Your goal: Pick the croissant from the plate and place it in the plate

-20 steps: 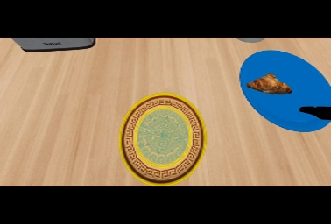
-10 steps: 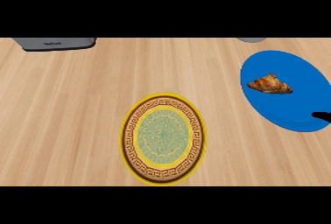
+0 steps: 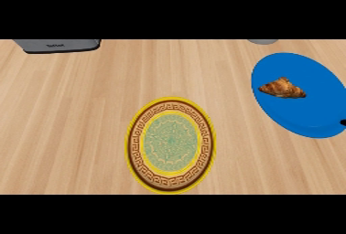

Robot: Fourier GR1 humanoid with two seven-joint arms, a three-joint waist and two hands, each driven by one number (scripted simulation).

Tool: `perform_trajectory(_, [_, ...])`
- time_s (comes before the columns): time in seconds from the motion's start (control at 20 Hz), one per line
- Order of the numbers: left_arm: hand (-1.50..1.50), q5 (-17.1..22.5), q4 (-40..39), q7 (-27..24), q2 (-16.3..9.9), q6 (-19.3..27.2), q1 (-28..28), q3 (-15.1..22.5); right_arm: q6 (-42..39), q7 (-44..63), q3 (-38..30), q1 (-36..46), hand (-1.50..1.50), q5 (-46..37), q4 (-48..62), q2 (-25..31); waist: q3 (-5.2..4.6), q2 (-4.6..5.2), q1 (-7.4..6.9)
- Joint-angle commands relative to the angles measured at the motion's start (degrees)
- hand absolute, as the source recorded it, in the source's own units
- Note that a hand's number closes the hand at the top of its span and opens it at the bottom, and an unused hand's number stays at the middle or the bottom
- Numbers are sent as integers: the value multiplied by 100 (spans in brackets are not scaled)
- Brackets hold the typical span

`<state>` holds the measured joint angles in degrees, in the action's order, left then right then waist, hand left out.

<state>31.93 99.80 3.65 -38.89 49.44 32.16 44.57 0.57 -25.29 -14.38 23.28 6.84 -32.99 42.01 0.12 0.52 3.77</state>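
Observation:
A golden-brown croissant (image 3: 283, 87) lies on the upper half of a blue plate (image 3: 300, 121) at the right of the wooden counter. A yellow plate (image 3: 170, 145) with a brown key-pattern ring and a green centre sits in the middle, holding nothing. Only a small black tip of my right hand (image 3: 343, 122) shows at the right edge, over the blue plate's lower rim and below the croissant. My left hand is out of the picture.
A grey appliance (image 3: 57, 45) stands at the counter's far left edge. Part of a grey round object (image 3: 262, 41) shows at the far edge, above the blue plate.
My right hand has slid to the right, from over the blue plate's lower part to almost out of the view. The croissant and both plates have not moved.

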Motion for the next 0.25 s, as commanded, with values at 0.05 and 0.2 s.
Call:
perform_trajectory(0.05, [0,-333,392,-505,-54,-326,-1578,-784,60,-53,-83,106,-150,-36,247,162,8,26,-18])
perform_trajectory(0.2, [0,-258,437,-485,-38,-242,-1636,-773,189,-228,-60,-34,-150,-133,330,172,9,17,49])
